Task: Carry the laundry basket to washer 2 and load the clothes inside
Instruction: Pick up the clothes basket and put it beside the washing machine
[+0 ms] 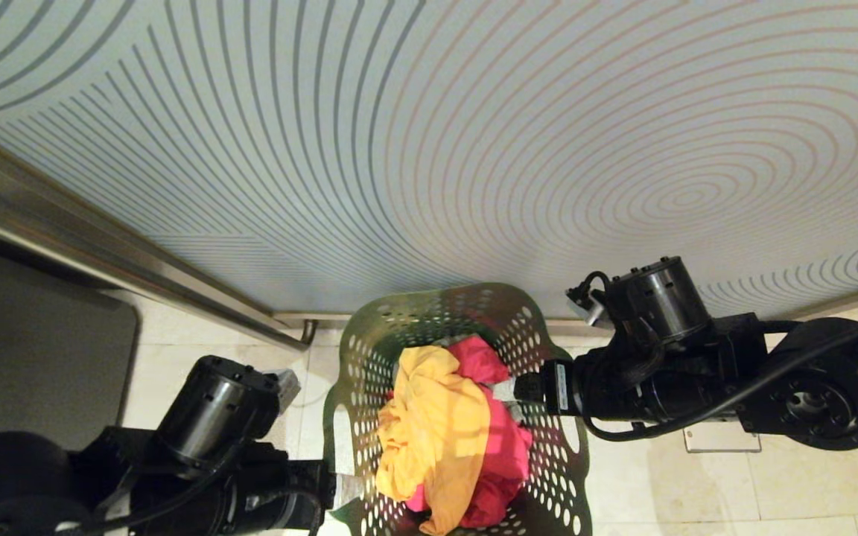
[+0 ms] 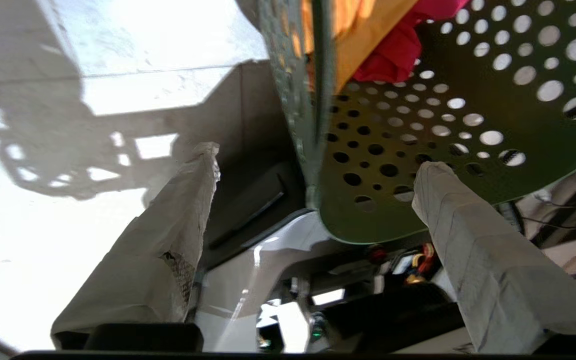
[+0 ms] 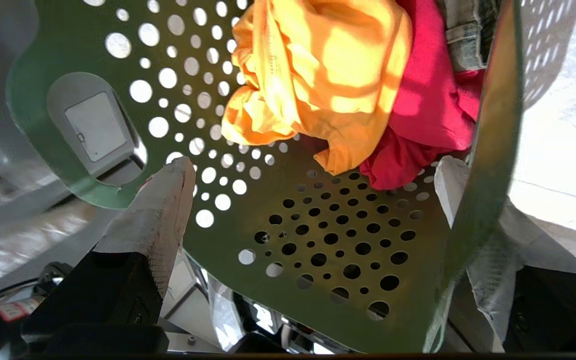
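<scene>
Laundry basket [image 1: 559, 461], green plastic with round holes all over its walls and a wavy rim, sits at the bottom centre of the head frame, on a pale tiled floor [image 1: 697, 491]. Behind it, filling the upper part of that frame, stands a pale panel [image 1: 429, 149] printed with thin curved lines, edged at the left by a slanting metal rail [image 1: 101, 253].

Inside the basket lie the clothes: a bright yellow-orange garment [image 1: 433, 432] spread over the top, a pink-red garment [image 1: 503, 447] under and beside it toward the right, and a strip of grey cloth [image 3: 463, 30] showing in the upper right of the right wrist frame.

The left arm [image 1: 205, 461] comes in from the lower left of the head frame, and the left gripper [image 2: 313, 175] is spread wide across the basket's left wall: one cloth-wrapped finger [image 2: 168, 240] is outside the wall, the other inside against the perforated plastic. It straddles the wall without being clenched on it.

The right arm [image 1: 697, 365] reaches in from the right of the head frame. The right gripper [image 3: 313, 185] is likewise spread wide, one wrapped finger [image 3: 153, 220] inside the basket, the other beyond the right wall, partly hidden by the rim. A cut-out handle [image 3: 98, 130] shows in the far wall, upper left of the right wrist frame.
</scene>
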Controlling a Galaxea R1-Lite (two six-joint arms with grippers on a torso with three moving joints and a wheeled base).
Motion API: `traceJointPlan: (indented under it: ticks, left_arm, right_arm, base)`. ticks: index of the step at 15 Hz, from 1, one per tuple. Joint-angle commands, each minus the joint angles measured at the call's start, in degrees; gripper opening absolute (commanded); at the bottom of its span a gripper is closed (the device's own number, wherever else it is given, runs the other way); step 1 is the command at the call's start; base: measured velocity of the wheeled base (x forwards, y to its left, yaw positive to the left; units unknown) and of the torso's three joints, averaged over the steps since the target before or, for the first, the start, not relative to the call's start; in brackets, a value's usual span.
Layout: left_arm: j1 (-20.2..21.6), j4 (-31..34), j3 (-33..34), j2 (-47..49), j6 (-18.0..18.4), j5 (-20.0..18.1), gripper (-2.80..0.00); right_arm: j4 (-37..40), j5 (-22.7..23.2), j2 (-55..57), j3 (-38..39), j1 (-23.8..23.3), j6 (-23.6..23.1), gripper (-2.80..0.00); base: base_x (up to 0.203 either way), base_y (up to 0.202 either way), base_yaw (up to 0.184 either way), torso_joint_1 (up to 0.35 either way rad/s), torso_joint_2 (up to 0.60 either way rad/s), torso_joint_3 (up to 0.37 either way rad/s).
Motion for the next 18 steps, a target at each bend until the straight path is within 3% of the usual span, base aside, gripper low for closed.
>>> traceJointPlan:
  ticks: [1,5,9,13,18]
  left_arm:
    - [-2.12,-2.97,0.02,2.83,-1.7,0.31,0.0]
    - [-2.92,-8.6,0.08,6.54,-1.8,1.48,0.0]
    - [-2.76,-10.67,-0.05,8.22,-2.02,1.39,0.0]
    - [-2.63,-17.11,-0.01,12.88,-2.65,1.41,0.0]
    - [-2.68,-20.19,-0.72,15.28,-3.68,0.43,0.0]
  right_arm:
    - [-0.05,0.16,-0.12,-0.03,0.39,0.82,0.0]
    - [-2.33,0.04,2.71,0.93,0.39,0.73,0.0]
    - [-8.78,-0.16,4.84,3.17,0.31,1.08,0.0]
    - [-15.54,-0.28,8.17,5.51,0.18,1.08,0.0]
    - [-16.82,-0.37,9.89,5.76,-0.13,1.2,0.0]
  base:
    - [0.0,0.0,0.0,0.0,0.0,0.0]
    - [0.0,0.0,0.0,0.0,0.0,0.0]
    - [0.0,0.0,0.0,0.0,0.0,0.0]
    - [0.0,0.0,0.0,0.0,0.0,0.0]
    - [0.0,0.0,0.0,0.0,0.0,0.0]
